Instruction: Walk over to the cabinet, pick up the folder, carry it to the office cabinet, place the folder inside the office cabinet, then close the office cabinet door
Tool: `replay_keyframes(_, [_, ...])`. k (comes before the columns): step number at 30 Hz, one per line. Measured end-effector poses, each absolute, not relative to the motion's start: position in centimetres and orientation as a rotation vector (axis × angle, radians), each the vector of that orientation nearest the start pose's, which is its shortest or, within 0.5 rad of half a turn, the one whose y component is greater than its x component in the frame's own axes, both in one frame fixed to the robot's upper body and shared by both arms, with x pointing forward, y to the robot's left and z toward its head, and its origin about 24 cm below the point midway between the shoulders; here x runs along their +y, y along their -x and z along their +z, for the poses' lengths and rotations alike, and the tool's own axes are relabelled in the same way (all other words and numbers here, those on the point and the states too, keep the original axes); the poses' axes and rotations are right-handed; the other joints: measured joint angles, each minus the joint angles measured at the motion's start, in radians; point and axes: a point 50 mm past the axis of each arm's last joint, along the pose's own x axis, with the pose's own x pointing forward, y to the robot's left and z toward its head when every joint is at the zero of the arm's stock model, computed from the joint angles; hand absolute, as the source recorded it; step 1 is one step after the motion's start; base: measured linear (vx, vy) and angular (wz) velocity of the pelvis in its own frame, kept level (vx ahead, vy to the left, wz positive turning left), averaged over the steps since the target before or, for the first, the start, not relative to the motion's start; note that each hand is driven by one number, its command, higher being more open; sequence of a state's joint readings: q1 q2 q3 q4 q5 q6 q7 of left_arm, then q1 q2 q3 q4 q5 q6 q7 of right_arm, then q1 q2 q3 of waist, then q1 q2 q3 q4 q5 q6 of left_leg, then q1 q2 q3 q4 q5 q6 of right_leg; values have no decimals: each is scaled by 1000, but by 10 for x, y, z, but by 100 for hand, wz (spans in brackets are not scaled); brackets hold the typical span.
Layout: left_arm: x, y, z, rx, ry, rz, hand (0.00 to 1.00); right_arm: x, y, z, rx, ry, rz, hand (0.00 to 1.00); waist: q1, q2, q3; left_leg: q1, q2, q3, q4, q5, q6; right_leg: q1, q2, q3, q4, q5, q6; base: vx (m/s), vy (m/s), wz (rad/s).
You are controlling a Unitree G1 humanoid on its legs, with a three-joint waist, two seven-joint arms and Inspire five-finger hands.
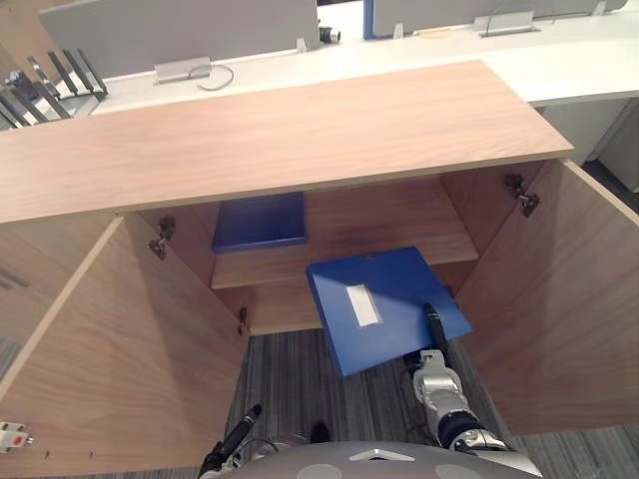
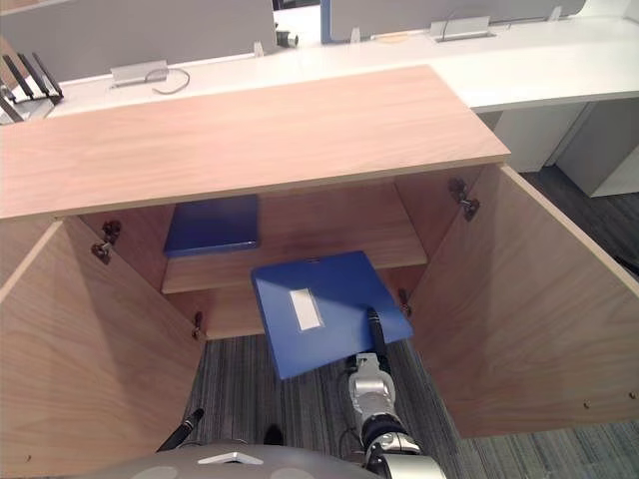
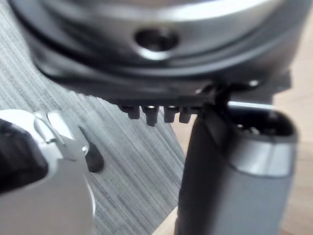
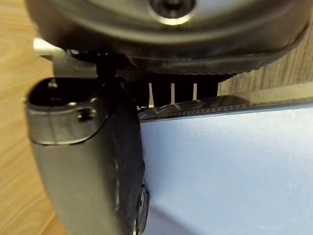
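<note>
Far left, the left door (image 1: 120,349) of the office cabinet (image 1: 300,130) stands swung wide; below it the left hand (image 1: 238,431) hangs low and idle, and I cannot tell how its fingers sit; inside, a second blue folder (image 1: 260,220) lies flat on the left of the shelf (image 1: 399,225); centre stage, the folder (image 1: 384,299) hovers at the cabinet mouth, label (image 1: 361,304) up, its near corner out over the carpet (image 1: 290,369); the right hand (image 1: 437,334) pinches it at the near right edge, thumb on top, fingers tucked beneath; right door (image 1: 559,299) open too; the smart play, I reckon: keep it level, slide it deep onto the free right side of the shelf, and only let go once it rests
</note>
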State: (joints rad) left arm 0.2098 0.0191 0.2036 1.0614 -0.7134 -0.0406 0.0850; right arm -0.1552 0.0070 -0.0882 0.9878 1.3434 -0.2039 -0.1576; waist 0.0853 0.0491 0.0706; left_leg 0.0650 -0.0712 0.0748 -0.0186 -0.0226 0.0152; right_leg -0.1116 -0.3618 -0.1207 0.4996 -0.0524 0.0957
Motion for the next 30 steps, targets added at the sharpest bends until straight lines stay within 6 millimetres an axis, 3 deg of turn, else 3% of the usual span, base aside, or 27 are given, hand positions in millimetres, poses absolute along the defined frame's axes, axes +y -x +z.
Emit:
replay_keyframes(1, [196,-31,-171,1122,609,768,100,-168,-189,-128,631,-1183,-846,0,-12,-7,3,18,-11,-4,-4,-2,5,-44,-30,-24,100,11,-27,33,28,7])
replay_keyframes(4, [198,-22,-172,1156,541,741,100,-156,-188,-128,646,-1196,-813,0,-35,-9,2,39,2,-17,-15,3,18,-22,-29,-90,82,-11,-26,98,-36,1])
replay_keyframes(6, [198,-27,-171,1149,526,722,100,-152,-192,-126,641,-1199,-776,0,-34,-19,5,7,16,-28,4,25,10,14,8,-101,-28,-29,-13,86,-104,4])
replay_keyframes(8, [199,-33,-171,1136,523,705,100,-150,-192,-126,655,-1200,-766,0,-34,-8,27,-16,23,-58,15,31,0,97,40,-142,-178,-35,20,24,-115,19])
replay_keyframes(11, [199,-36,-171,1136,494,683,100,-149,-189,-127,667,-1190,-762,0,-34,-19,34,-22,34,-79,-5,46,-24,151,57,-203,-278,-55,51,8,-147,22])
replay_keyframes(14, [202,-38,-170,1138,445,650,100,-146,-192,-126,672,-1181,-741,0,-34,-30,36,-20,47,-85,-60,81,-40,160,77,-221,-332,-65,63,-29,-123,10])
replay_keyframes(21, [211,-64,-164,1148,29,312,100,-140,-194,-125,684,-1166,-704,0,-36,-53,31,-44,62,-124,-71,99,-53,172,100,-259,-369,-54,64,-41,-38,14])
replay_keyframes(24, [211,-72,-161,1129,-111,189,100,-139,-204,-117,643,-1184,-671,0,-37,-55,31,-61,59,-129,-70,103,-53,169,102,-262,-387,-37,66,15,7,7])
replay_keyframes(27, [209,-80,-158,1096,-194,105,100,-140,-232,-93,520,-1235,-606,0,-38,-54,31,-85,47,-131,-67,109,-46,163,96,-265,-410,-17,75,23,25,6])
replay_keyframes(30, [211,-85,-156,1072,-197,116,100,-148,-271,-54,311,-1289,-553,0,-35,-48,46,-129,34,-152,-66,122,-36,136,85,-287,-411,-7,80,-23,37,24])
